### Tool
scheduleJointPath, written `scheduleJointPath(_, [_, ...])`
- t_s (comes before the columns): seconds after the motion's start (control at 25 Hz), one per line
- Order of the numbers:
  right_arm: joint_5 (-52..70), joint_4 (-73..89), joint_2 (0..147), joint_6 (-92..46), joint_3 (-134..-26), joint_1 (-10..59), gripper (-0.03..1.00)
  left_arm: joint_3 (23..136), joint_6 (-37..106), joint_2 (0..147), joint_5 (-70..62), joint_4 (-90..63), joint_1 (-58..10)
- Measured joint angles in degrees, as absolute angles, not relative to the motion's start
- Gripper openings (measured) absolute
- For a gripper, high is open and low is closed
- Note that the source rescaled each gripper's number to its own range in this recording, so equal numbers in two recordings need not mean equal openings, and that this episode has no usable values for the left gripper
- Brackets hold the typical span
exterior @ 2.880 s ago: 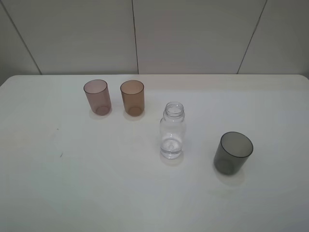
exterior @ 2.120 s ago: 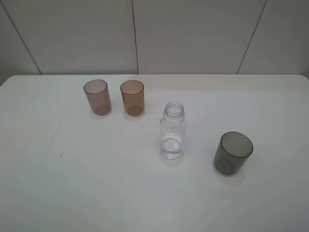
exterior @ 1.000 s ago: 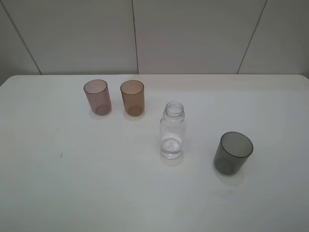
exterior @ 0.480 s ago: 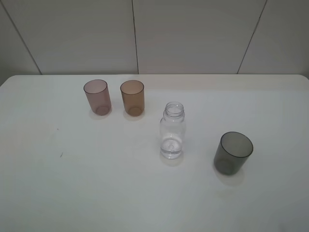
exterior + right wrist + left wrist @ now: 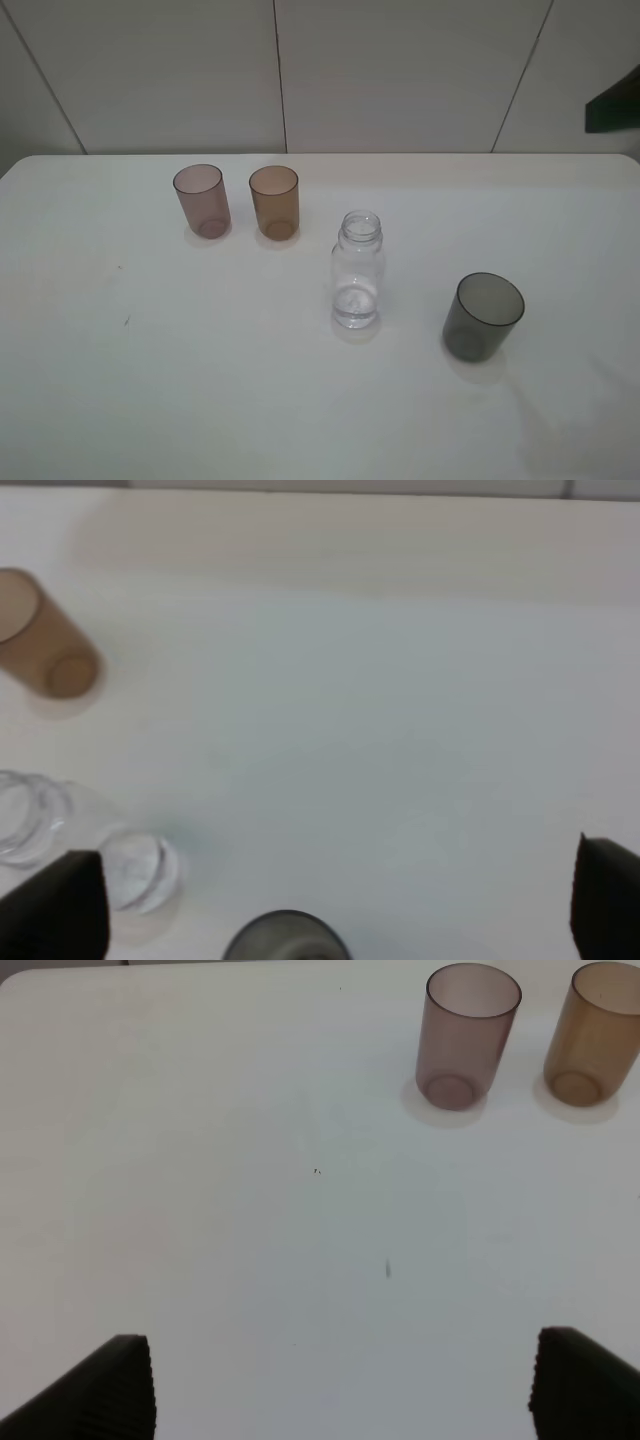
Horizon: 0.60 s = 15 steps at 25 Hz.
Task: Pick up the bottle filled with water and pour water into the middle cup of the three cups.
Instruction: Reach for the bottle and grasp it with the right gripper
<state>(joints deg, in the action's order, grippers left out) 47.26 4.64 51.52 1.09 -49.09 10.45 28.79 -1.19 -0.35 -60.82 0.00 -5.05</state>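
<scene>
The clear bottle stands upright and uncapped near the table's middle, with some water in it; it also shows in the right wrist view. The amber-brown middle cup stands behind and left of it, next to the pinkish-mauve cup. The smoky-grey cup stands right of the bottle. My left gripper is open and empty over bare table, with the mauve cup and amber cup far ahead. My right gripper is open and empty, above the grey cup's rim, well off the bottle.
The white table runs to a tiled wall at the back. A dark part of my right arm shows at the upper right edge of the exterior view. A small dark speck lies on the table.
A dark part of my right arm has come into the exterior view at the upper right. A faint shadow now lies on the table's front right. Bottle and cups have not moved.
</scene>
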Motion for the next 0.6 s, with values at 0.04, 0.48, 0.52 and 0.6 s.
scheduleJointPath(0.04, [46.3, 4.3, 52.7, 1.1, -49.1, 13.0, 1.00, 28.8, -1.2, -0.3, -60.8, 0.0, -5.0])
scheduleJointPath(0.48, [37.8, 3.3, 59.4, 3.5, -46.6, 36.4, 1.00, 28.8, -1.2, -0.3, -60.8, 0.0, -5.0])
scheduleJointPath(0.52, [36.0, 3.4, 59.3, 5.1, -45.3, 37.4, 1.00, 28.8, -1.2, -0.3, -60.8, 0.0, -5.0])
scheduleJointPath(0.6, [31.6, 4.5, 59.3, 7.2, -41.3, 38.6, 1.00, 28.8, -1.2, -0.3, -60.8, 0.0, -5.0])
